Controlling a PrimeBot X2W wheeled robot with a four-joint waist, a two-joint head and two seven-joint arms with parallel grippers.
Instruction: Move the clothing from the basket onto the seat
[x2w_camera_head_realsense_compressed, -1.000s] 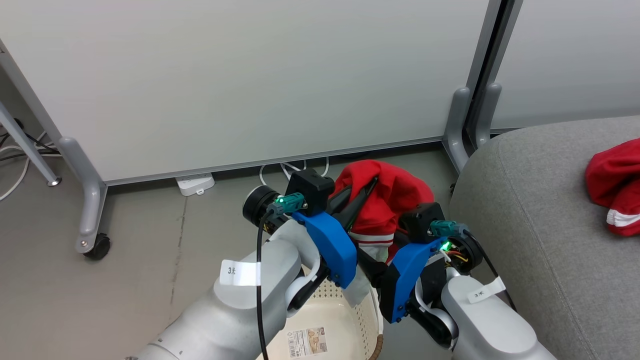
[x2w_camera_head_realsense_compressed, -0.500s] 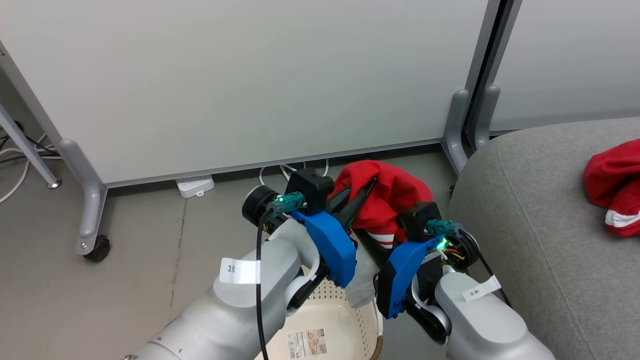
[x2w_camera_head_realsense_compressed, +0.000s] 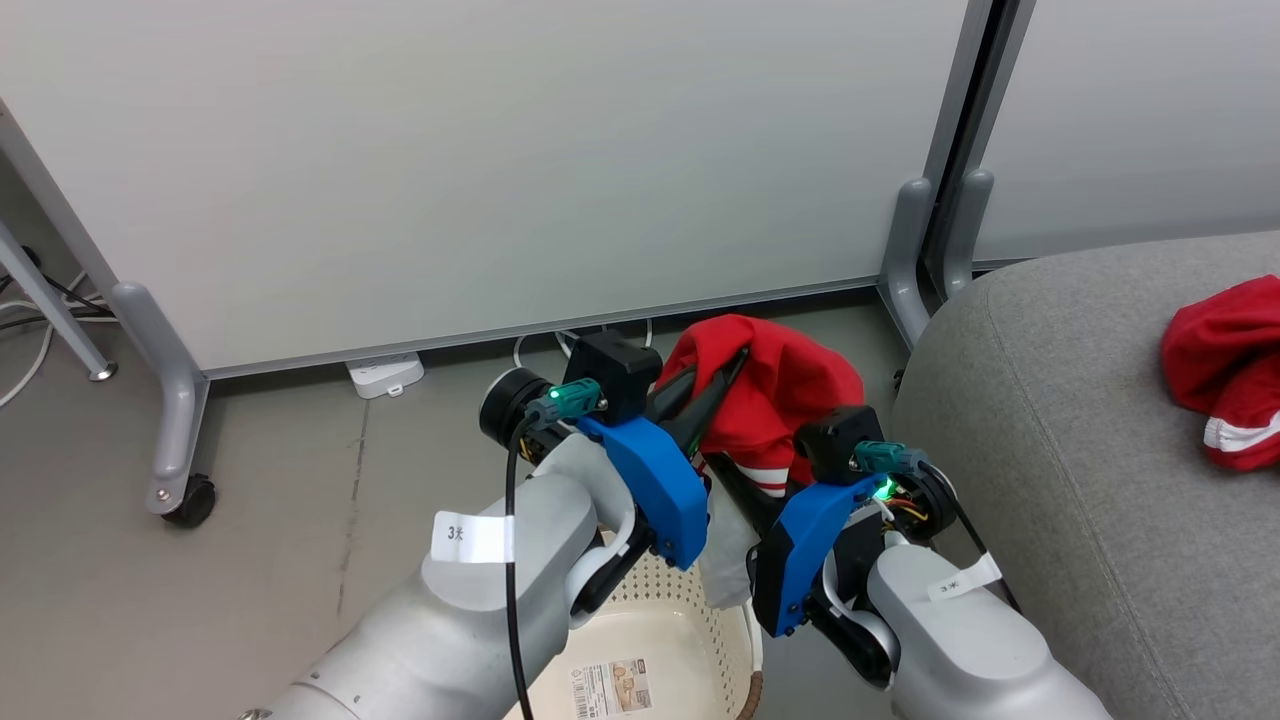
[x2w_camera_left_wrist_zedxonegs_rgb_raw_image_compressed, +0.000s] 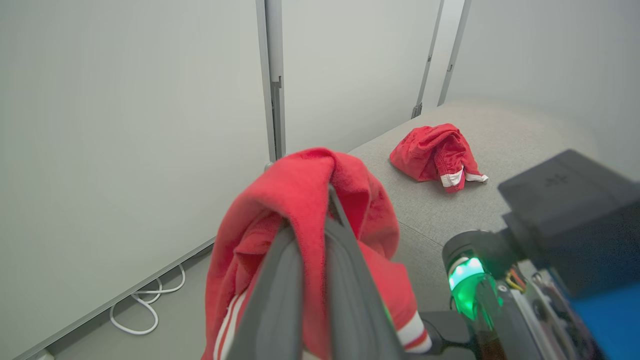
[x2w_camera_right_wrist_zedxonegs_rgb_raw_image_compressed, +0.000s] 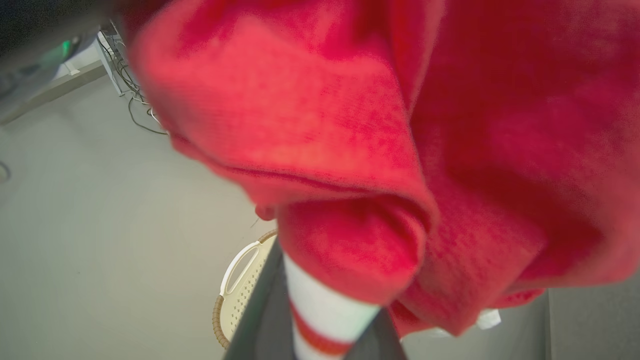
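**One red garment aloft, one lying on the seat**

There are two garments in all. One soft bright red fabric garment with red-and-white striped trim (x2w_camera_head_realsense_compressed: 780, 400) hangs in the air just beside the rounded edge of the large grey fabric-upholstered sofa seat (x2w_camera_head_realsense_compressed: 1050, 450), without touching it. It hangs above the single cream plastic laundry basket with perforated sides (x2w_camera_head_realsense_compressed: 660, 605), which stands on the floor (x2w_camera_head_realsense_compressed: 300, 520) next to the seat. Both grippers hold this one piece. The left gripper (x2w_camera_head_realsense_compressed: 725, 372) has its two dark fingers clenched on a fold of red cloth, which drapes over their tips in the left wrist view. The right gripper (x2w_camera_right_wrist_zedxonegs_rgb_raw_image_compressed: 325, 325), the nearer of the two to the seat, pinches the striped cuff between its two fingers. The other garment, a crumpled red garment with a white band (x2w_camera_head_realsense_compressed: 1220, 360), lies on top of the seat, well apart from the held one. One label sticker (x2w_camera_head_realsense_compressed: 608, 686) shows on the basket's bottom.
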